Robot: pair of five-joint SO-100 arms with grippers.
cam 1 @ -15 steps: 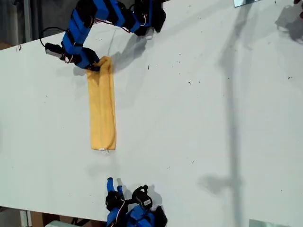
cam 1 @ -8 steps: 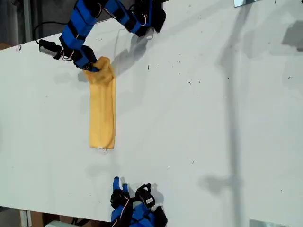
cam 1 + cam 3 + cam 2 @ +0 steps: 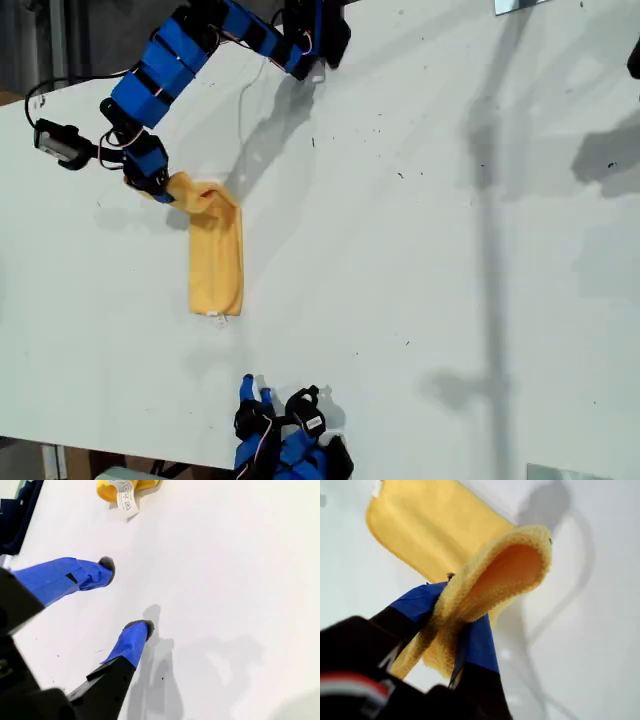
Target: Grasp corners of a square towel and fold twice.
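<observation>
Yellow-orange towel (image 3: 216, 265) lies as a narrow strip, apparently folded; far corner (image 3: 188, 190) lifted, curling.

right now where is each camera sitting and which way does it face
Exterior view: overhead, looking down on the white table, both blue arms and the yellow-orange terry towel.
First wrist view: on my first gripper, looking along jaws pinching that towel's lifted end.
Second wrist view: on my second gripper, jaws apart, facing the towel's white tag.
All share the towel.

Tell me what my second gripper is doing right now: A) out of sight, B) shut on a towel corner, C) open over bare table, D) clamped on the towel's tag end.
C: my second gripper has its jaws spread over the bare table, short of the towel and its tag.
</observation>
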